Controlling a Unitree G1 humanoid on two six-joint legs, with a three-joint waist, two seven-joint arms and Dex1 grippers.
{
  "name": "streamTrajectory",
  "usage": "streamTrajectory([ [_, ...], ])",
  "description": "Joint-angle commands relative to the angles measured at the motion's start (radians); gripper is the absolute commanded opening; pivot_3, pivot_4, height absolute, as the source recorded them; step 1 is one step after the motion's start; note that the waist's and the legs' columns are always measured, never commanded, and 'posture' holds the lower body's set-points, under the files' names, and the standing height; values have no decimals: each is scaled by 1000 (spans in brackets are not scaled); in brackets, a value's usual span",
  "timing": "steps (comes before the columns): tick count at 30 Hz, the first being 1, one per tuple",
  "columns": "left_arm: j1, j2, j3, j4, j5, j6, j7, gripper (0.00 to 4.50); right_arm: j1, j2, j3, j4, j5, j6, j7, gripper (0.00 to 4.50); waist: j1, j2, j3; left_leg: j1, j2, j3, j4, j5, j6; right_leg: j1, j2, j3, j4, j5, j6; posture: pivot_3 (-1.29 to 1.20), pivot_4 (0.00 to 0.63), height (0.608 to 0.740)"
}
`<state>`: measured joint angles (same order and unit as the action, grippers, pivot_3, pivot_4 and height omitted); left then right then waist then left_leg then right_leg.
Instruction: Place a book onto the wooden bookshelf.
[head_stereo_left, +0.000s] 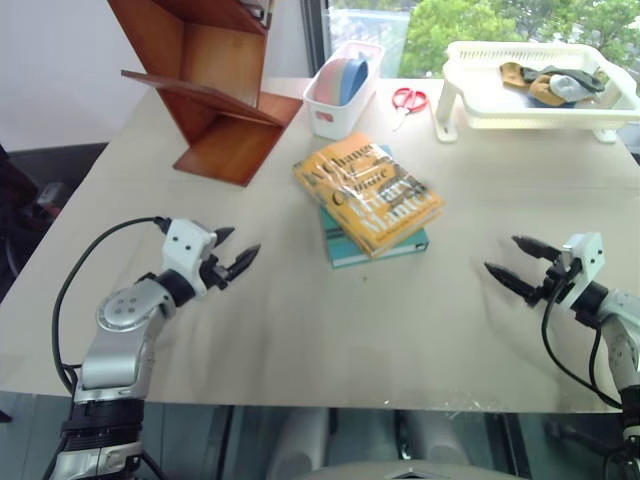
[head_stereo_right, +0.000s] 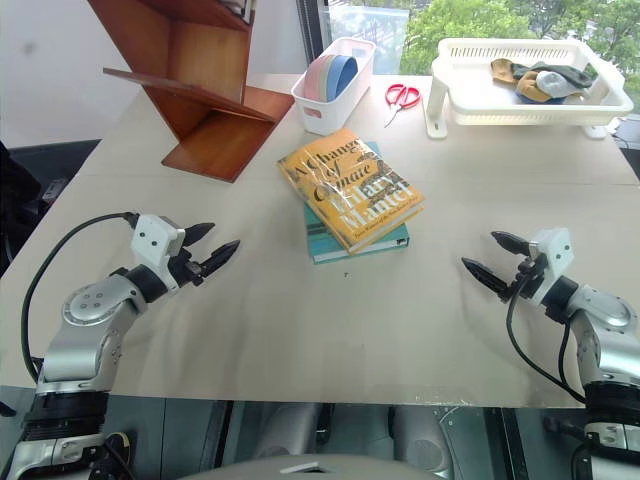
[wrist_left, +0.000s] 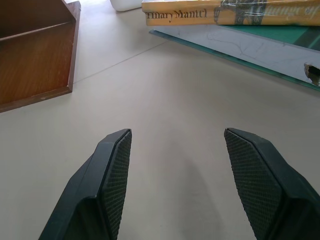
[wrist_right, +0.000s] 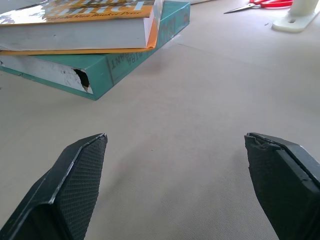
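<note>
The book (head_stereo_left: 368, 195) lies cover up in the middle of the table (head_stereo_left: 300, 330), stacked askew on a teal book (head_stereo_left: 372, 245) — near the wooden bookshelf (head_stereo_left: 210, 85), which stands at the far left corner. The left gripper (head_stereo_left: 233, 258) hovers low over the bare tabletop to the left of the stack, fingers spread apart and holding nothing. The right gripper (head_stereo_left: 520, 262) mirrors it on the right side — fingers wide, also empty, well apart from the books
</note>
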<state>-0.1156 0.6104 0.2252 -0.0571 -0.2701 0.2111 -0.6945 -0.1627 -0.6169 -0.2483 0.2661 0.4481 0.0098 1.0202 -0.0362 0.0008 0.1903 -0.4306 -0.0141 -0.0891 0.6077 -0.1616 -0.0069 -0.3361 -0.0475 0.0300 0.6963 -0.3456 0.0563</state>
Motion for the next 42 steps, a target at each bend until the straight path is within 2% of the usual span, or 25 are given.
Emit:
streamTrajectory([
  [1, 0, 9, 10, -34, -10, -8, -1, 3118, -8, -1, -23, -4, 11, -22, 8, 4500, 0, 0, 0, 0, 0, 0, 0, 0, 0, 0, 0, 0, 0, 0, 0, 0, 150, 740],
  [12, -3, 12, 18, -27, -10, -24, -4, 3118, -29, 47, 31, -24, 1, -16, 9, 4500, -1, 0, 0, 0, 0, 0, 0, 0, 0, 0, 0, 0, 0, 0, 0, 0, 150, 740],
  [15, -7, 22, 30, -35, -47, -35, -49, 3118, -44, 74, 70, -39, -10, -11, 3, 4500, -1, 0, 0, 0, 0, 0, 0, 0, 0, 0, 0, 0, 0, 0, 0, 0, 150, 740],
  [20, -13, 110, 86, -97, -204, 4, -223, 3118, -86, 125, 126, -42, -41, -4, -26, 4500, -4, 0, 0, 0, 1, 0, 0, 0, 0, -2, 1, 1, 1, 0, 0, 0, 150, 740],
  [25, -52, 258, 179, -144, -369, 130, -357, 3118, -134, 166, 159, -15, -57, -5, -38, 4500, -3, -1, 0, -1, 1, 0, -1, 0, 0, -2, 1, 1, 0, 0, 0, 0, 150, 740],
  [30, -87, 393, 250, -131, -424, 196, -441, 3118, -195, 213, 182, 48, -94, -29, -69, 4500, -6, -1, 1, 0, 1, 1, -1, 0, 0, -2, 1, 1, 1, 0, 0, 0, 150, 740],
  [34, -109, 429, 279, -121, -453, 220, -464, 3118, -234, 232, 183, 117, -130, -69, -95, 4500, -6, -1, 1, 0, 1, 2, -2, 0, 0, -4, 1, 2, 1, 0, 0, 0, 150, 740],
  [42, -119, 430, 272, -122, -444, 217, -476, 3118, -278, 287, 184, 197, -182, -130, -182, 4500, -9, -1, 0, 0, 3, 3, -3, 0, 0, -4, 2, 4, 1, 0, 0, 0, 150, 740],
])
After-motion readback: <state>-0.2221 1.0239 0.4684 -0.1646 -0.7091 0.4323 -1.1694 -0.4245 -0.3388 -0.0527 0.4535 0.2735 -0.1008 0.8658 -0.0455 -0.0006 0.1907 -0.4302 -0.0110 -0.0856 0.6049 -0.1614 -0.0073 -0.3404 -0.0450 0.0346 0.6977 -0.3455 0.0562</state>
